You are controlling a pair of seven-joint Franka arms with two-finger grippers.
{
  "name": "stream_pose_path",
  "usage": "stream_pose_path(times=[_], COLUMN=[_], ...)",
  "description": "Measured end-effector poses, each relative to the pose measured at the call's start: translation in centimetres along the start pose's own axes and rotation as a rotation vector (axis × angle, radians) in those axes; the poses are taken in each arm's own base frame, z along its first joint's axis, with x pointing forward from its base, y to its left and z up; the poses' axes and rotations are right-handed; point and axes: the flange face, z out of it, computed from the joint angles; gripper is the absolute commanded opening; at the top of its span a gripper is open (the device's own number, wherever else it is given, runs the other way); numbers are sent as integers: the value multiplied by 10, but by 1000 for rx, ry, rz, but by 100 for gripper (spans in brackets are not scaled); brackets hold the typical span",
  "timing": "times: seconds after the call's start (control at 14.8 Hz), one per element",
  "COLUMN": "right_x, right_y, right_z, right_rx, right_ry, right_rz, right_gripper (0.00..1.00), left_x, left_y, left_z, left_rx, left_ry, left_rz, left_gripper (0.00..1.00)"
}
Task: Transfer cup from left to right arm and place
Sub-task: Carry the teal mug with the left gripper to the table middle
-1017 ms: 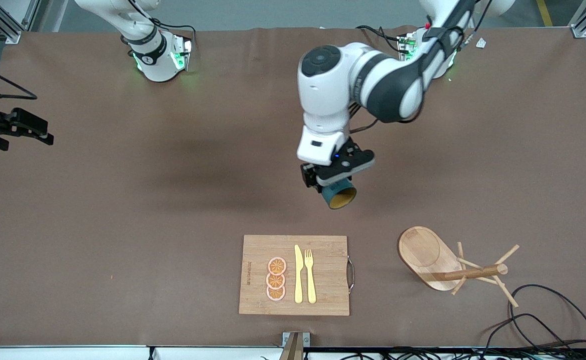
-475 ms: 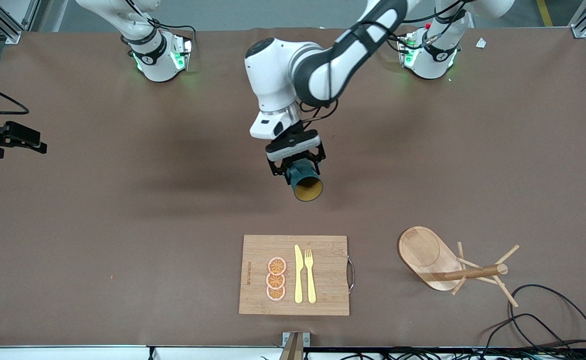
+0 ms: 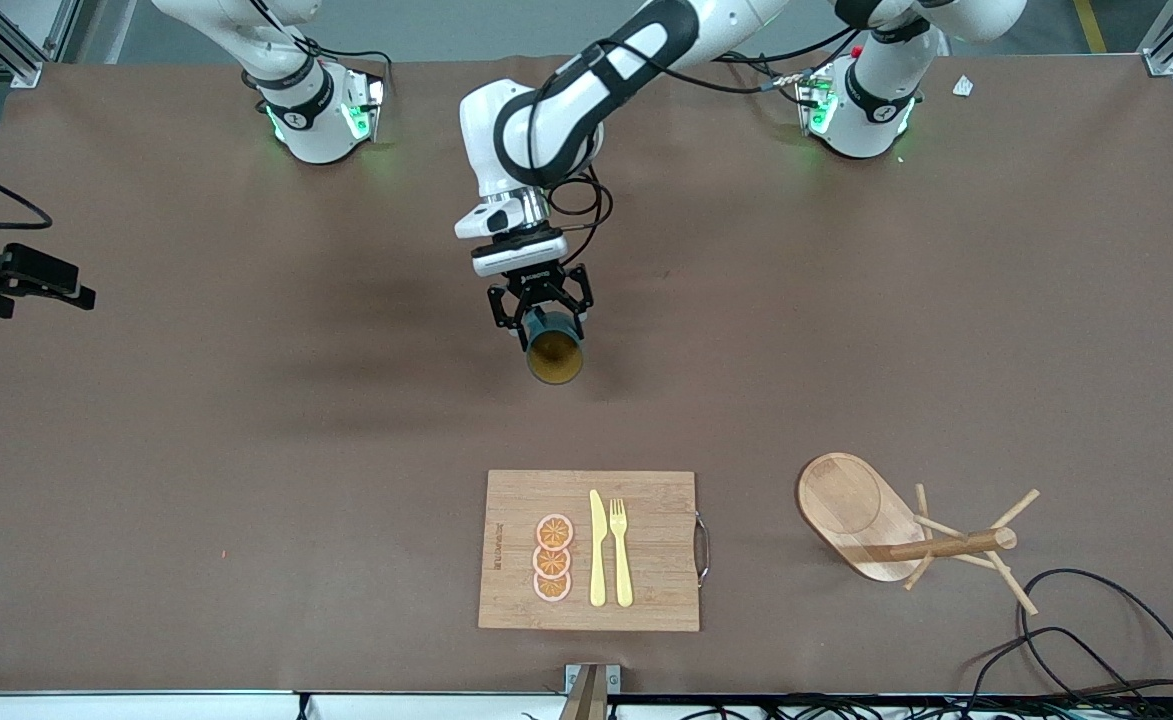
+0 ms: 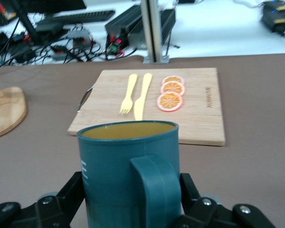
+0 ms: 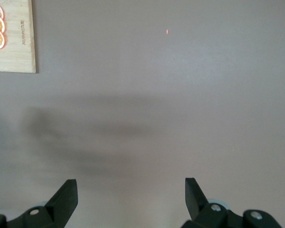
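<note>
The cup [image 3: 554, 358] is a dark teal mug with a tan inside. It hangs on its side over the bare middle of the table, mouth toward the front camera. My left gripper [image 3: 542, 322] is shut on it. In the left wrist view the cup [image 4: 114, 161] fills the middle with its handle [image 4: 154, 190] facing the camera, and black fingers [image 4: 72, 194] press on both sides. My right gripper [image 3: 81, 285] waits over the table's edge at the right arm's end. It is open [image 5: 130, 192], with only bare table between its fingers.
A wooden cutting board [image 3: 656, 520] with orange slices [image 3: 553, 558], a yellow knife and a fork lies near the front edge. A wooden mug tree [image 3: 946, 546] on an oval base [image 3: 846, 505] stands toward the left arm's end. Black cables [image 3: 1096, 620] coil beside it.
My left arm has swung the cup toward the right arm's end and a little toward the bases. The cup's mouth has turned toward the front camera. The right gripper has barely shifted.
</note>
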Motion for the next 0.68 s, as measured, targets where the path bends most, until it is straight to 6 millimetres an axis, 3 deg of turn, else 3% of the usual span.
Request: stream_pose_path(times=[0.41,0.68], right_x=[3,10], right_y=[2,-17], right_z=[-2,11], right_rx=[-63,-72], right_ry=[22,1], right_rz=[31,33], right_gripper=[100,100], left_x=[-100,-122], left_y=[17,20], left_z=[29,45], left_rx=[-119,-215], left_ry=[203,349], left_rz=[27,33], left_gripper=[64,64])
